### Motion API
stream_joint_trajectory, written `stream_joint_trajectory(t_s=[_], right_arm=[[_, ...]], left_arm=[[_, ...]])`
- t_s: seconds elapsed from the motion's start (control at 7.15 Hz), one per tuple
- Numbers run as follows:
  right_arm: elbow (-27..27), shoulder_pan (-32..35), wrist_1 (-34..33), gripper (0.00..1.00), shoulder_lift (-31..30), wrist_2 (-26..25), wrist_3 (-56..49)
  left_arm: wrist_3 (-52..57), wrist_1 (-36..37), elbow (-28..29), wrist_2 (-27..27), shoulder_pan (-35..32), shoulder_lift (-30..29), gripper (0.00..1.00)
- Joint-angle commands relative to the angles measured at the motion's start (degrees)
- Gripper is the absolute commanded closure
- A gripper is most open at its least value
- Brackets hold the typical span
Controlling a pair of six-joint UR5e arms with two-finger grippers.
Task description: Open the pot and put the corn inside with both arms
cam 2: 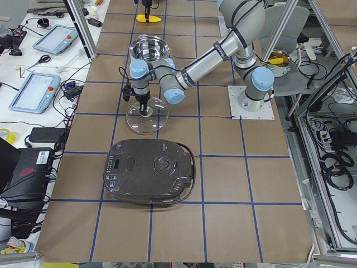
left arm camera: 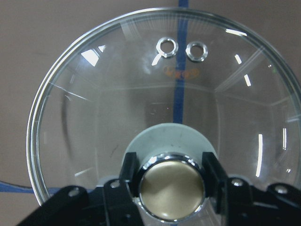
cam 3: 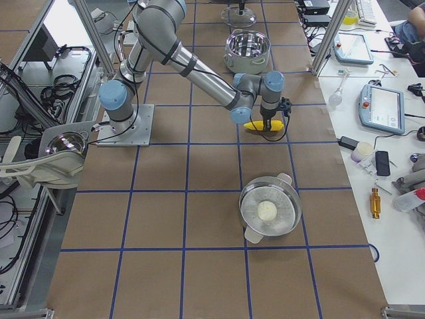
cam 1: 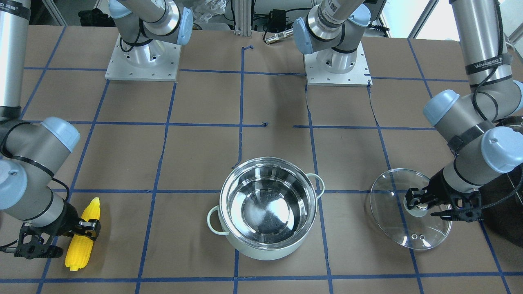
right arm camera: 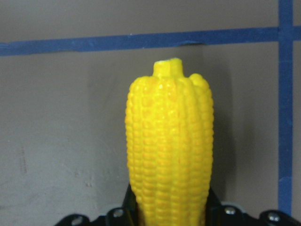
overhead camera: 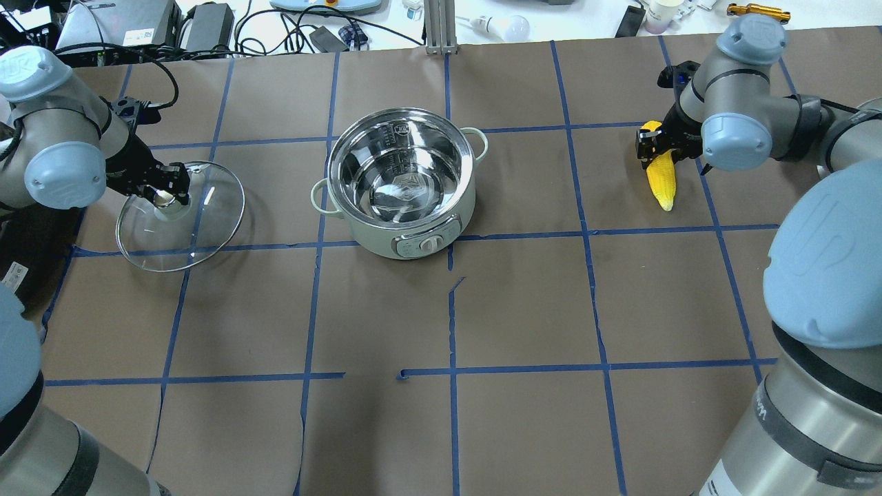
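The pale mint-green pot [cam 1: 265,251] stands open mid-table, its steel inside empty; it also shows in the overhead view [overhead camera: 375,238]. Its clear glass lid [cam 1: 408,232] hangs tilted just above the table at my left [overhead camera: 200,234]. My left gripper [cam 1: 416,202] [overhead camera: 165,196] [left arm camera: 170,162] is shut on the lid's beige knob [left arm camera: 171,188]. The yellow corn [cam 1: 81,249] [overhead camera: 663,182] [right arm camera: 169,141] lies on the table at my right. My right gripper [cam 1: 88,226] [overhead camera: 651,148] [right arm camera: 171,202] is closing on the corn near its thick end.
A large black appliance [cam 2: 150,170] sits on the table beyond the lid on my left. A second round steel pot [cam 3: 269,209] holding a white lump stands on my right side. The arm bases [cam 1: 143,57] [cam 1: 337,61] are bolted at the robot's edge.
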Motion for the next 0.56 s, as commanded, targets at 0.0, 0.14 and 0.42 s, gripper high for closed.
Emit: stream_joint_trajectory(t_s=[0.0,0.14,0.42], right_arm=[[-2.15,0.43,2.13,1.0,-2.5,-2.08,1.09],[-2.25,1.4,6.15,1.0,-5.74,-1.64,5.53],[-3.9,11.53,12.57,1.0,-11.81,-2.51,16.39]], left_arm=[[1.01,-0.05,-0.75,0.08,-0.01,-0.41,0.95],[0.75,0.12,-1.02,0.17,0.08,-0.41,0.65],[0.57,0.12,-0.59,0.61,0.08,-0.41,0.27]])
